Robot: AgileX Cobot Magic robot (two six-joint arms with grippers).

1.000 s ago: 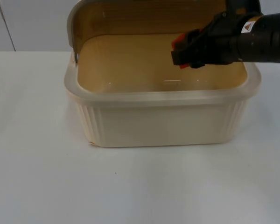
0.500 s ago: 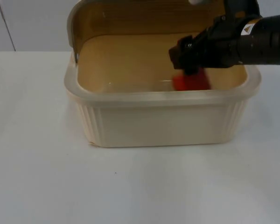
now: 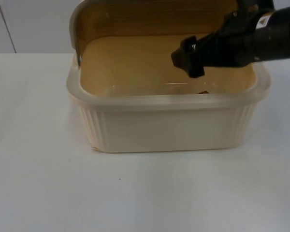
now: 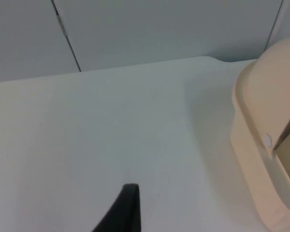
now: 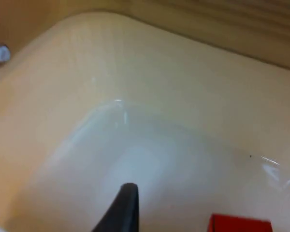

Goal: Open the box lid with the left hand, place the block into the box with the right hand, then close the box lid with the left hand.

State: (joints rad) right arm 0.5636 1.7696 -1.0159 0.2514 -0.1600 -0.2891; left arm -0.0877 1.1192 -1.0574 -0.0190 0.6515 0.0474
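Box (image 3: 166, 128): a cream box with ribbed sides stands on the white worktop (image 3: 38, 183). Its inside is tan and smooth.
Lid (image 3: 135, 17): it is up, tipped back behind the box, with its wood-colored underside facing forward. From the left wrist view the lid's (image 4: 261, 121) rounded cream outside is near the edge of the worktop (image 4: 111, 135).
Block (image 5: 239, 224): red, lying on the floor of the box, as the right wrist view shows. It sits apart from the black fingertip (image 5: 121, 208) there. From the top view a small dark bit of it (image 3: 203, 92) peeks just over the front rim.
Right hand (image 3: 183, 58): it hangs over the right half of the open box, above the block and not touching it. It holds nothing. I cannot tell how far its fingers are spread.
Left hand: it waits off to the side of the box, above the bare worktop. One black fingertip (image 4: 121, 210) shows, and I cannot tell if the fingers are spread or pressed together.
Wall (image 4: 159, 29): grey, behind the worktop.
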